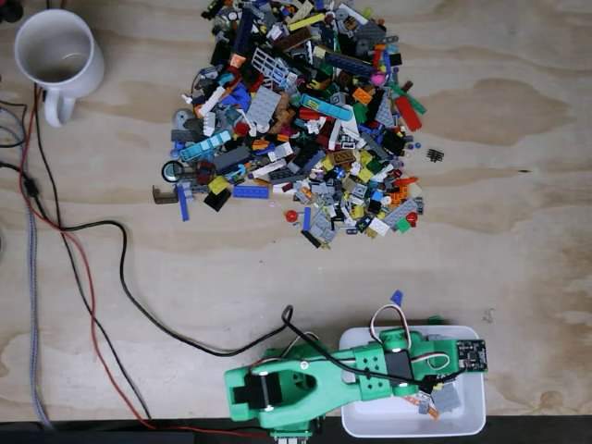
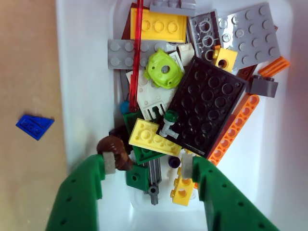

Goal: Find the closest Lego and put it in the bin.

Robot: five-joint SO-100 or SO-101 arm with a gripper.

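Your claw (image 2: 147, 166) hangs over the bin (image 2: 86, 72) with its two green fingers (image 2: 79, 192) partly open, and nothing is pinched between them. In the wrist view the left finger's pale pad sits right against a curled brown piece (image 2: 114, 149), though you cannot tell whether it truly touches. The right finger's pad is just beside a small yellow brick (image 2: 183, 187) at the bottom of the heap.

The bin already holds a jumble of bricks: a large black studded plate (image 2: 207, 113) lying tilted across the middle, a yellow plate (image 2: 159, 26) near the far end, a lime-green round piece (image 2: 163, 70), grey plates, and an orange beam with holes (image 2: 236, 130) along the black plate's edge. A small blue wedge (image 2: 33, 126) lies on the wooden table (image 2: 24, 57) outside the bin, to the left in this view.

In the fixed view the arm (image 1: 314, 384) reaches from the bottom edge across the bin (image 1: 462, 421), with the claw (image 1: 433, 400) inside the bin's outline. The big Lego pile (image 1: 305, 120) lies well apart, up the table, and a white mug (image 1: 57, 57) stands at the top left corner.
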